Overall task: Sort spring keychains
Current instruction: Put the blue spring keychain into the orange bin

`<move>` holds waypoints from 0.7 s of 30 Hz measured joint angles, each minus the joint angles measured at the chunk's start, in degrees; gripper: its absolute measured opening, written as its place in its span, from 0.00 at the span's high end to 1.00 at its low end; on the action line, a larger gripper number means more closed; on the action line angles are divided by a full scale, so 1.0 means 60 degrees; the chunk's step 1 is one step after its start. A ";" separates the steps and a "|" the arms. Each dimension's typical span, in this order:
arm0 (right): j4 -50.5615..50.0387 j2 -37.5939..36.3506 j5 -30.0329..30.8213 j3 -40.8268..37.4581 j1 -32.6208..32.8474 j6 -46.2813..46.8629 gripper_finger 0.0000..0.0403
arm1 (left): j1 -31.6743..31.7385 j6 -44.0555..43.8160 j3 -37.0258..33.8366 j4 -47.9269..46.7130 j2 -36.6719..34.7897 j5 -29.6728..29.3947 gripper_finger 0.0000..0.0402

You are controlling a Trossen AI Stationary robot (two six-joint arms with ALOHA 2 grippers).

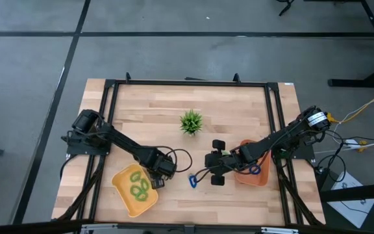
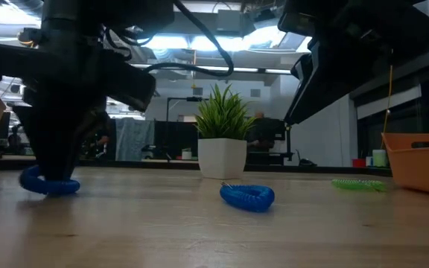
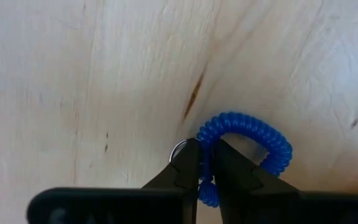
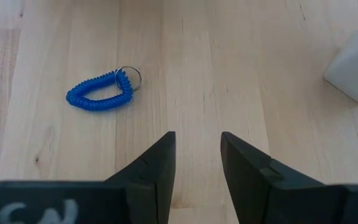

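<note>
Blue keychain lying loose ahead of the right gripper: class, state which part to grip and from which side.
The blue keychain lies flat, a flattened loop with its metal ring at one end. Probably best: the right gripper comes from above, fingers straddling one long coiled side mid-length, away from the ring.

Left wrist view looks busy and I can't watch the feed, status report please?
Left gripper shut on blue coiled spring keychain, at table level. Right gripper open, above bare wood. Second blue keychain loose, nothing in the way.

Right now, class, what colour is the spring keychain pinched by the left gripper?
Bright blue keychain; the left wrist view shows it best.
</note>
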 joint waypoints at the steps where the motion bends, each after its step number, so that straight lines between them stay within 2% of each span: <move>1: 0.0000 0.0000 -0.0001 0.0000 0.0000 0.0000 0.68 | -0.0003 0.0002 0.0081 -0.0008 0.0010 -0.0113 0.93; 6: -0.0004 0.0000 -0.0002 0.0000 0.0000 0.0004 0.68 | 0.0018 0.0155 0.0612 -0.0494 0.0068 -0.0836 0.93; 21: -0.0004 0.0000 0.0001 0.0000 0.0000 -0.0148 0.68 | -0.0061 0.0754 0.1721 -0.1395 0.0032 -0.1838 0.94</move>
